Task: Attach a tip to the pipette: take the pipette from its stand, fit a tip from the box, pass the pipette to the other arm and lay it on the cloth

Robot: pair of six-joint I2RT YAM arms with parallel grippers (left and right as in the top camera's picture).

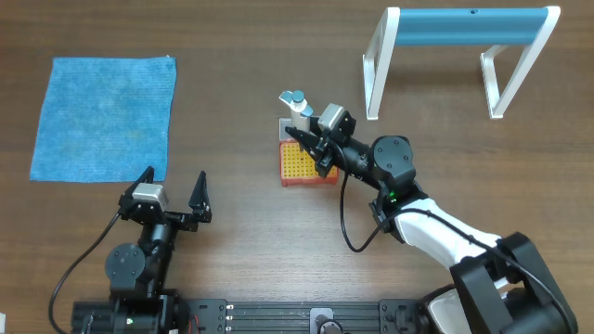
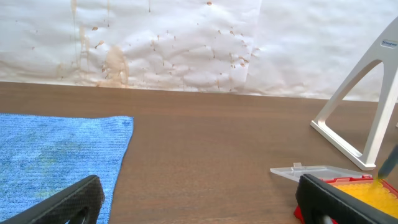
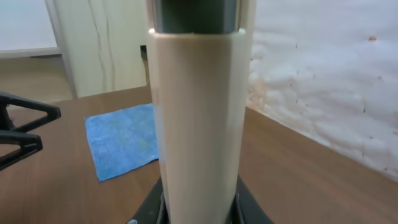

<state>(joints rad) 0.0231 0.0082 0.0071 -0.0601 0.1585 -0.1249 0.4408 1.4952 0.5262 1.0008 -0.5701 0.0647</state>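
Pipette [image 1: 299, 109], seeming light, stiff and smooth-sided, being clamped around its pale barrel by right pincer [image 1: 312, 144] at tip box [image 1: 306, 167]; left pincer [image 1: 174, 186] gaping wide.

A dark brown wood-grain surface [image 1: 232, 83] runs back to a crinkled white wall covering [image 2: 186, 43], blotched with brownish stains under even light.

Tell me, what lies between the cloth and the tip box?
Only bare table between cloth and box, clear in the top view and the left wrist view.
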